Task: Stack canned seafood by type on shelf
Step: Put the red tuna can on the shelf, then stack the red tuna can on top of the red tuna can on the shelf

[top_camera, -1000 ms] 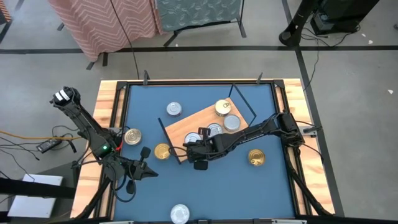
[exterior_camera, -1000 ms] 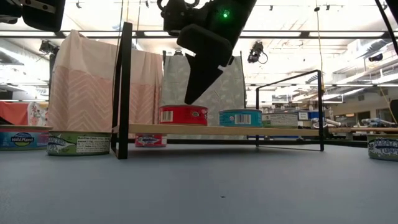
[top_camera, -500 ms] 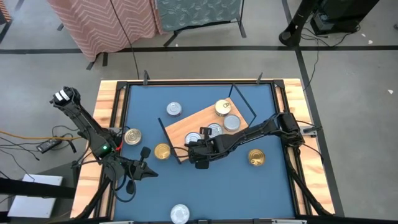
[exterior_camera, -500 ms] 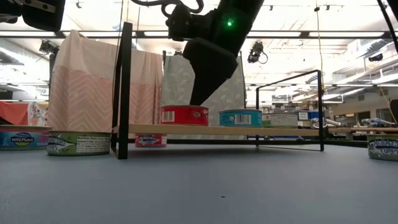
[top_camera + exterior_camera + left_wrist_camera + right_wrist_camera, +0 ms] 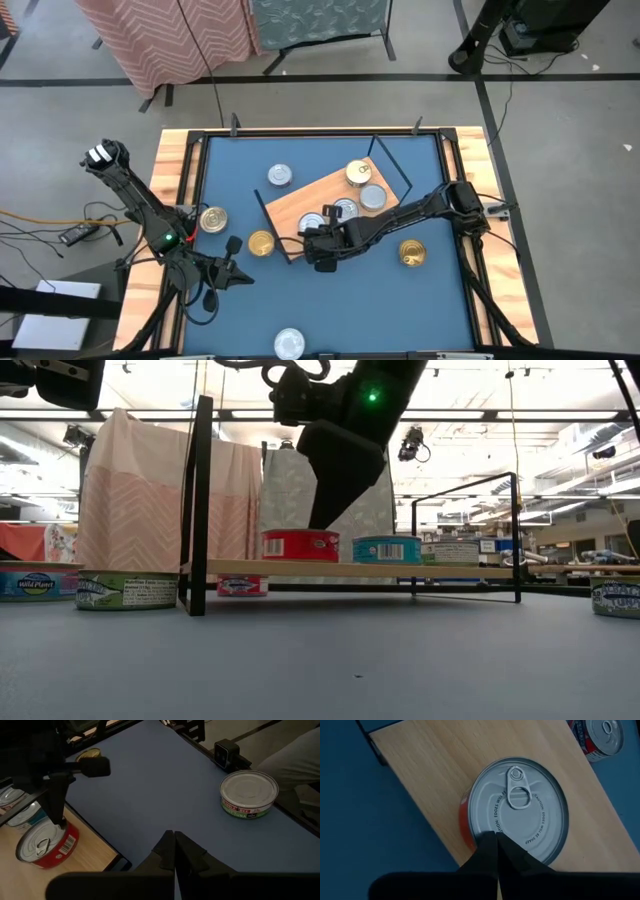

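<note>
Evidently the right gripper (image 5: 322,520), fingers together, presses its tip on the red tin (image 5: 300,545) at the shelf (image 5: 400,570) edge, seemingly nudging it; left gripper (image 5: 232,278), also closed, waits over the worktop (image 5: 380,310)

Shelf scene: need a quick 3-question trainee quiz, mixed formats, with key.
1. True or false: the right gripper is shut, its tip over the lid of the red can on the shelf.
2. Where does the left gripper wait? A) over the shelf B) raised above the table's left front C) out of view
3. Fill in: the can near the table's front edge, in the left wrist view, has a ___ lid.

Key: 1 true; 2 B; 3 silver
</note>
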